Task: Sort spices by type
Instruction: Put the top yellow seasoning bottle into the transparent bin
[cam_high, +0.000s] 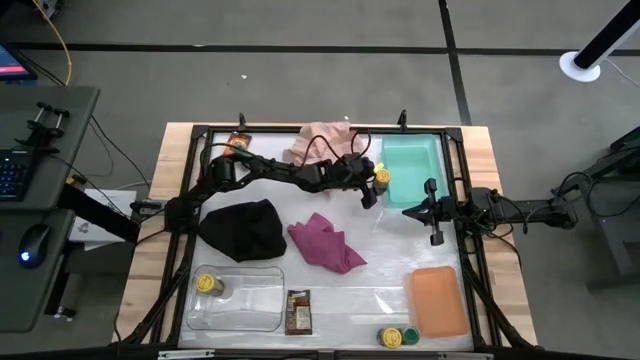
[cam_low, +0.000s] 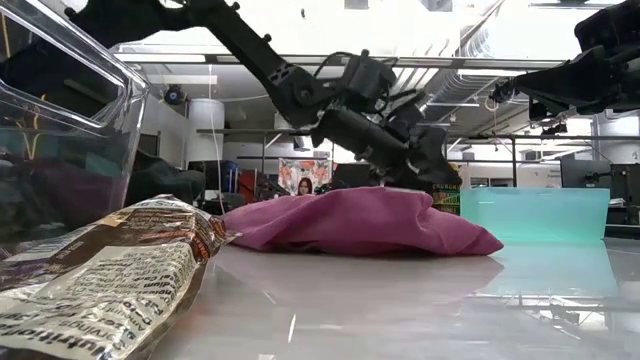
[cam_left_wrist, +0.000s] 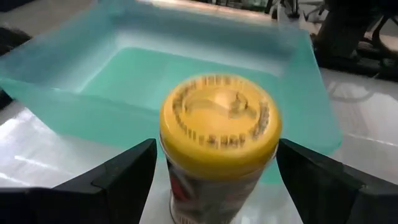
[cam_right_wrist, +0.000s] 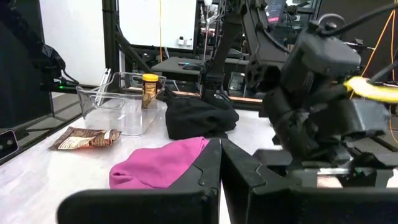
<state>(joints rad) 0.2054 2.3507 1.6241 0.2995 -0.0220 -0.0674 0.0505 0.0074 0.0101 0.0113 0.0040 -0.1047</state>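
Note:
My left gripper (cam_left_wrist: 217, 180) is open around a yellow-lidded jar (cam_left_wrist: 217, 124). One finger stands on each side of the jar's body, and a narrow gap shows on both sides. The jar (cam_high: 381, 177) stands by the teal tray's (cam_high: 412, 150) left wall. In the low view the jar (cam_low: 445, 198) shows under the gripper (cam_low: 420, 170), behind the magenta cloth. My right gripper (cam_high: 435, 222) is shut (cam_right_wrist: 219, 163) and hovers right of the table's middle. Another yellow-lidded jar (cam_high: 208, 284) stands in the clear tray. A dark brown packet (cam_high: 298, 312) lies flat near the near edge.
A yellow-lidded jar (cam_high: 388, 338) and a green-lidded jar (cam_high: 408, 336) stand at the near edge beside the orange tray (cam_high: 438, 300). The black cloth and magenta cloth lie mid-table, and the pink cloth lies at the far edge. An orange-red packet (cam_high: 238, 143) sits at the far edge.

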